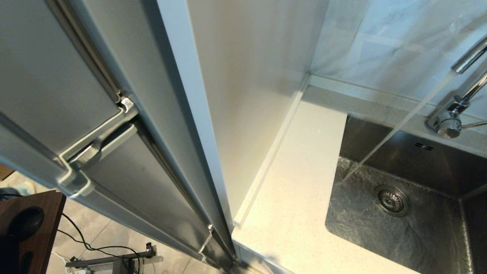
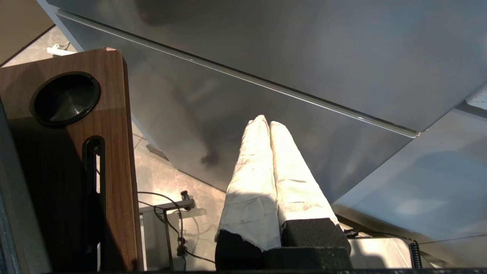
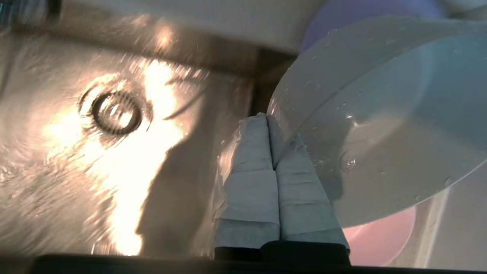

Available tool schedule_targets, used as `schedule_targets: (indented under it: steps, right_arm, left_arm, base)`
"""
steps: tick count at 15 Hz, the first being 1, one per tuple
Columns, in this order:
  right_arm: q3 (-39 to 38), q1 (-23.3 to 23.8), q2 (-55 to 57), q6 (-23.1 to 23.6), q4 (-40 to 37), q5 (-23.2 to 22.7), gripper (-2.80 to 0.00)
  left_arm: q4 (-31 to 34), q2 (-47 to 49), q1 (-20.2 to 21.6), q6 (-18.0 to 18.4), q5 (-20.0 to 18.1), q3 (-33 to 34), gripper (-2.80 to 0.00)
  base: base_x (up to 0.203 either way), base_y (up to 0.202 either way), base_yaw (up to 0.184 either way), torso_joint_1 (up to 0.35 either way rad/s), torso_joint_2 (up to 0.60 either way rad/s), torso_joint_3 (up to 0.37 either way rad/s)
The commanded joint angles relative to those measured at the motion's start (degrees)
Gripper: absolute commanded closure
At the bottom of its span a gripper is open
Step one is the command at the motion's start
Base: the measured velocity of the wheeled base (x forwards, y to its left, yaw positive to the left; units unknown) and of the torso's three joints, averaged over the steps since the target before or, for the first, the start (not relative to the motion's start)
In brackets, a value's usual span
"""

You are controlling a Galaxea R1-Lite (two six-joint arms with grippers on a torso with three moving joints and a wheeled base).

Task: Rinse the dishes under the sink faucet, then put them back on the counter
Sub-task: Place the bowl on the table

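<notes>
I see my left gripper (image 2: 269, 123) with its white-wrapped fingers (image 2: 251, 182) pressed together, hanging before a grey cabinet panel (image 2: 304, 57), beside a walnut speaker (image 2: 68, 152) and floor cables (image 2: 167, 213).

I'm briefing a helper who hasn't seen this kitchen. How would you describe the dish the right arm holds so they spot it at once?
Start at the steel sink with its round drain strainer. Beside it, above the basin, the right gripper has its jaws shut on the rim of a whitish bowl. It is wet with droplets and held tilted, unlike the lilac plate and pink bowl behind it.
</notes>
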State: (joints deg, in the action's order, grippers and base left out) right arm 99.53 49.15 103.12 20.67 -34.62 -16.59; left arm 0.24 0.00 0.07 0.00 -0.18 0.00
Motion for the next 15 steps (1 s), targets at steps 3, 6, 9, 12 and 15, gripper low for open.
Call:
schedule_targets:
  steps: [3,6,9,12,15]
  right_arm:
    - [-1.33,9.95,-4.83,12.79,-15.21,-8.45,0.00]
    - [-1.78,15.48,-6.87,21.50,-28.10,-8.89,0.00]
    - [-2.84,17.96,-6.12,23.35,-30.03,-8.26,0.00]
    - [-4.57,20.67,-3.33,28.14,-29.81,-8.27,0.00]
    - [-4.96,23.73,0.25,31.25,-29.81,-8.45,0.00]
  left_arm:
    - [0.02,0.00,0.01,-0.04,0.01,0.00,0.00]
    - [0.02,0.00,0.01,-0.08,0.01,0.00,0.00]
    - [0.02,0.00,0.01,0.00,0.01,0.00,0.00]
    - [0.02,0.00,0.01,-0.08,0.01,0.00,0.00]
    - [0.02,0.00,0.01,-0.08,0.01,0.00,0.00]
  base:
    - [0.000,0.000,0.000,0.000,0.00,0.000]
    - [0.000,0.000,0.000,0.000,0.00,0.000]
    - [0.000,0.000,0.000,0.000,0.00,0.000]
    - [0.000,0.000,0.000,0.000,0.00,0.000]
    - [0.000,0.000,0.000,0.000,0.00,0.000]
